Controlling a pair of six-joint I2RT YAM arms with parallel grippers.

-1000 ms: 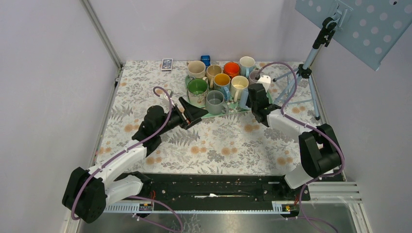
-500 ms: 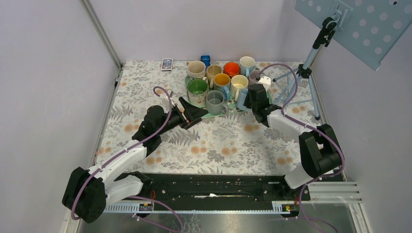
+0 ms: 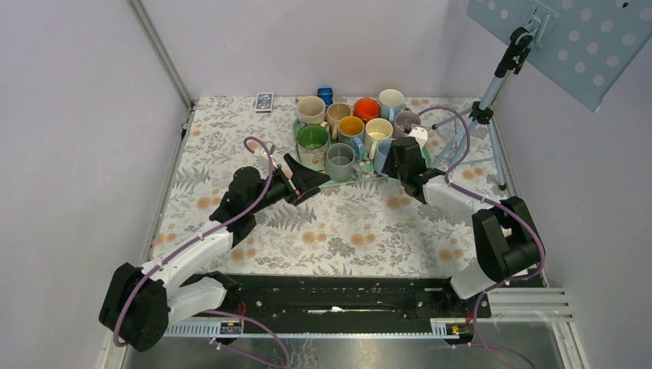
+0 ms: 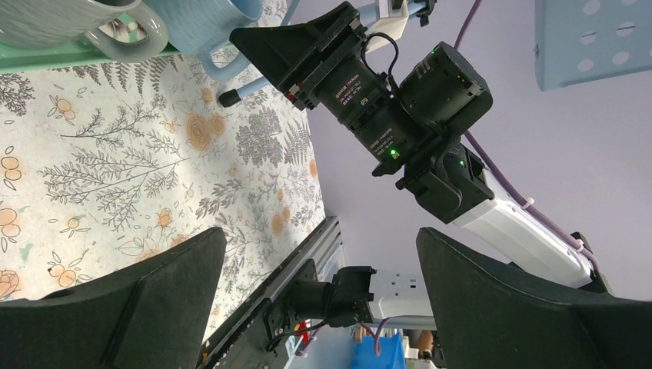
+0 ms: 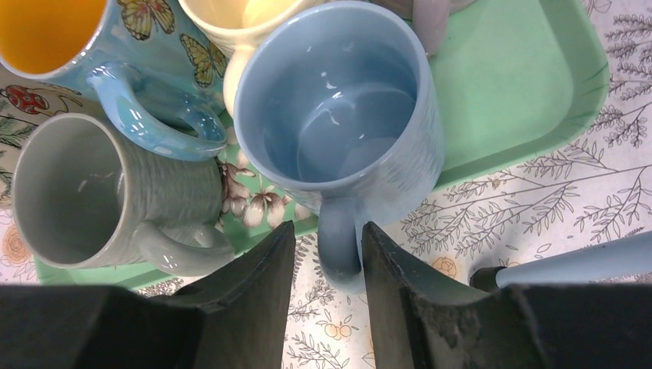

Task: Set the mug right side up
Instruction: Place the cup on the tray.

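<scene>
The light blue mug [image 5: 338, 131] stands mouth up on the front edge of the green tray [image 5: 538, 100], its handle pointing toward me over the tray's rim. It also shows in the top view [image 3: 382, 154]. My right gripper [image 5: 327, 231] straddles the handle. The right finger touches the handle and a gap shows at the left finger. In the top view the right gripper [image 3: 392, 159] sits at the tray's front right corner. My left gripper [image 4: 319, 231] is open and empty, held above the tablecloth left of the tray [image 3: 311, 183].
Several other mugs stand upright on the tray, with a grey ribbed mug [image 5: 84, 192] and a blue butterfly mug [image 5: 146, 69] close beside the blue one. A tripod leg [image 5: 569, 261] lies right of my right fingers. The tripod [image 3: 492, 92] stands at the back right.
My right gripper has shifted slightly left with the blue mug's handle between its fingers. The left arm has not moved.
</scene>
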